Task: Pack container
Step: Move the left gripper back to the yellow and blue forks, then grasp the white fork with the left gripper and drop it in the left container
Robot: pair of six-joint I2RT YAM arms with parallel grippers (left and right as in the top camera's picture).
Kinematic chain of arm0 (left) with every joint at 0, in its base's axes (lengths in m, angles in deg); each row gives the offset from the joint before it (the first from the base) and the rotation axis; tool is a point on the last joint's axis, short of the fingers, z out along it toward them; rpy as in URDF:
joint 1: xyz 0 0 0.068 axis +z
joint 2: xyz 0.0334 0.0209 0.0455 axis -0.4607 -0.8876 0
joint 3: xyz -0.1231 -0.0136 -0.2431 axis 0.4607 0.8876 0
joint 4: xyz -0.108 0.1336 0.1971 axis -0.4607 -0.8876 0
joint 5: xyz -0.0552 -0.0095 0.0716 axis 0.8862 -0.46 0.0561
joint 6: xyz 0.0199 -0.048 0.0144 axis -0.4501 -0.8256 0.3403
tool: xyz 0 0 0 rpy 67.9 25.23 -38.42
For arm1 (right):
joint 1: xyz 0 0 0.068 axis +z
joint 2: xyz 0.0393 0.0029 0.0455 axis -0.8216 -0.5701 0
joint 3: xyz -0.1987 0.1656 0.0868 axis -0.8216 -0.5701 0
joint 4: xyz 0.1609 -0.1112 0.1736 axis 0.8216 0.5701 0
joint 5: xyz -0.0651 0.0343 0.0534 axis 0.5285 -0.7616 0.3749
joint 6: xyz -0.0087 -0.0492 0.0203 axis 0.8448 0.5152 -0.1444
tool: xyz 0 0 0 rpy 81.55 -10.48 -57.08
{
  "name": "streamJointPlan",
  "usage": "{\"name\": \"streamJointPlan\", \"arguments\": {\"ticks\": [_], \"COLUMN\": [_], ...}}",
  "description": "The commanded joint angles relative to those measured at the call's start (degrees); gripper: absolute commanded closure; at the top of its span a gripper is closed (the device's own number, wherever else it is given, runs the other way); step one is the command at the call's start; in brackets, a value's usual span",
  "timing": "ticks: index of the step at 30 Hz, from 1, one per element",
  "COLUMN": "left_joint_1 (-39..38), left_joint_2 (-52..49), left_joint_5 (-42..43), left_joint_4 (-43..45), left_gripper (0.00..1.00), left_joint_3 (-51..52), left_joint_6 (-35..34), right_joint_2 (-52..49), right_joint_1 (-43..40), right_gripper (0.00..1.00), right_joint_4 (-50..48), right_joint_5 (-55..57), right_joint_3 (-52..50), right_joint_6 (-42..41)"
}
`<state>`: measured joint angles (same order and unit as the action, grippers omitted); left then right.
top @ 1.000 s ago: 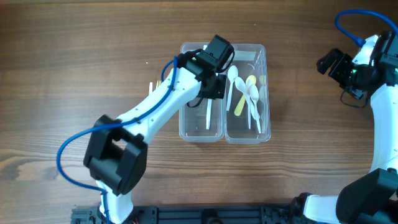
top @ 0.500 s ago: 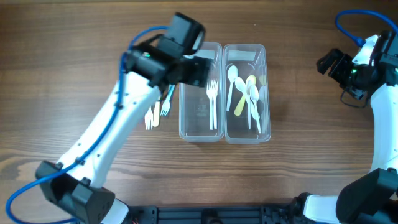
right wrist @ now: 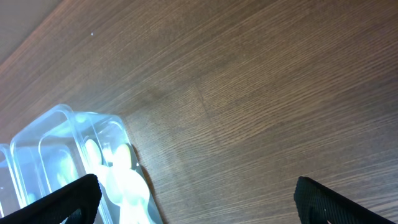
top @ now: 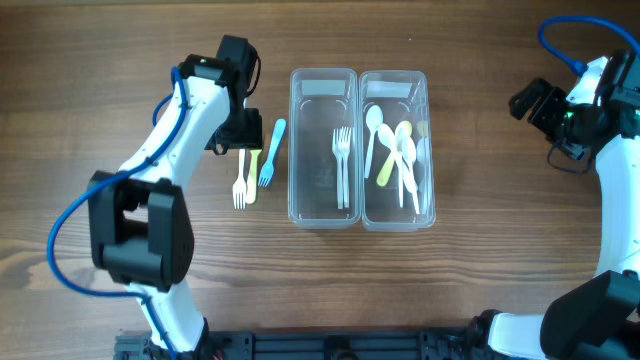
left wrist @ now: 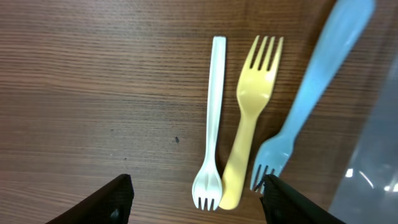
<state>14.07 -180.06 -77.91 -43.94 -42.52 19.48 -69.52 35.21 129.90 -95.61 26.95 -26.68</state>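
Left gripper (left wrist: 198, 200): jaws apart above white fork (left wrist: 212, 118), yellow fork (left wrist: 250, 130), blue fork (left wrist: 314, 99) | forks just beside clear container (top: 312, 195), bare counter (top: 100, 60) leftward | right gripper (right wrist: 199, 202): jaws apart, near the counter's right edge

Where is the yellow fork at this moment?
In the overhead view the yellow fork lies on the table, left of the fork container, between the white fork and the blue fork.
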Motion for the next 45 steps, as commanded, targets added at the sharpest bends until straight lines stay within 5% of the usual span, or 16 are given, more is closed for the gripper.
{"name": "streamJointPlan", "arguments": {"ticks": [1, 12, 26, 28, 31, 39, 45], "left_joint_1": [0.42, 0.94, 2.25, 2.25, 2.25, 2.25, 0.72], "left_joint_2": [-4.44, -9.16, -9.16, -9.16, -9.16, -7.08, 4.72], "left_joint_5": [0.98, 2.01, 3.54, 5.16, 8.15, 9.4, 13.97], "left_joint_4": [0.11, 1.95, 7.32, 7.58, 7.58, 4.33, -5.84], "left_gripper": [0.32, 0.52, 0.55, 0.65, 0.95, 0.96, 0.96], "left_joint_3": [0.24, 0.39, 8.37, 8.48, 8.48, 6.97, -7.23], "left_joint_6": [3.56, 6.03, 6.23, 6.21, 6.16, 5.25, 1.44], "right_joint_2": [1.07, 1.07, 1.07, 1.07, 1.07, 1.07, 1.07], "right_joint_1": [0.09, 0.09, 0.09, 0.09, 0.09, 0.09, 0.09], "right_gripper": [0.0, 0.0, 0.0, 0.0, 0.0, 0.0, 0.0], "right_joint_4": [0.04, 0.24, 0.76, 0.94, 0.96, 0.94, 0.94], "right_joint_5": [-0.46, -0.44, -0.46, -0.46, -0.46, -0.46, -0.46], "right_joint_3": [1.44, 1.44, 1.44, 1.44, 1.44, 1.44, 1.44], "right_joint_6": [-0.63, -0.59, -0.61, -0.59, -0.61, -0.61, -0.61]}}
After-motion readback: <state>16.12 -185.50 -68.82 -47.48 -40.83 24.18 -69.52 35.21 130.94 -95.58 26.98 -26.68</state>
